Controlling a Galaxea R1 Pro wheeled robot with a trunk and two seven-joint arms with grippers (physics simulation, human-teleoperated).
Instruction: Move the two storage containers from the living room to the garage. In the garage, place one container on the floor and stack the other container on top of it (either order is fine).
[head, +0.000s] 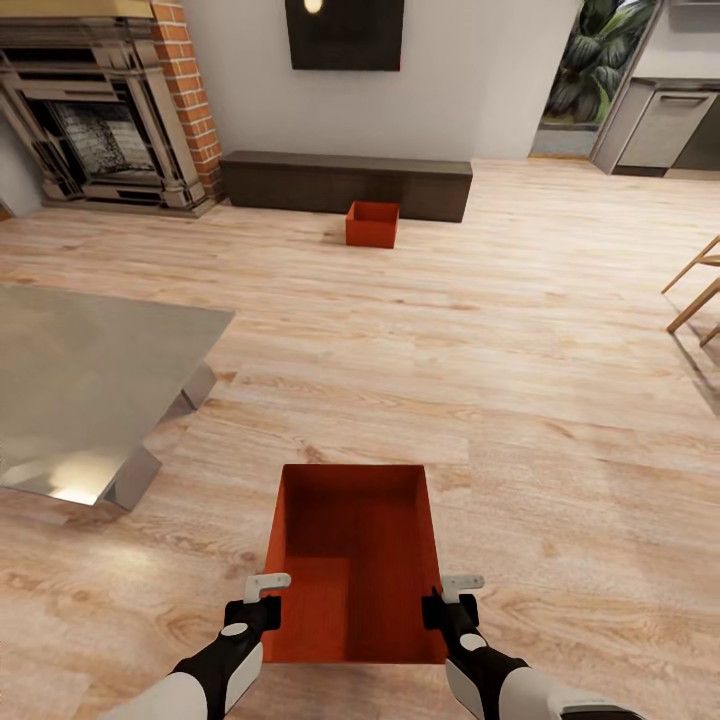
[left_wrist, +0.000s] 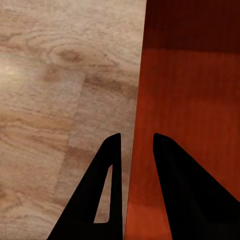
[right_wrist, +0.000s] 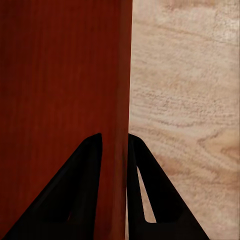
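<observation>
My left fingers (left_wrist: 134, 187) and right fingers (right_wrist: 114, 187) each pinch a thin side wall of the near bin (head: 355, 570); a bump could make it slip and fall.

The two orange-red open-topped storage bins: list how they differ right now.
The near orange-red bin sits between both arms, the left tool astride its left wall and the right tool astride its right wall; the far orange-red bin has nothing touching it. The near bin is held up above the light wood-plank floor; the far bin stands just before the long dark low bench. Both are lidless, empty and upright.
</observation>
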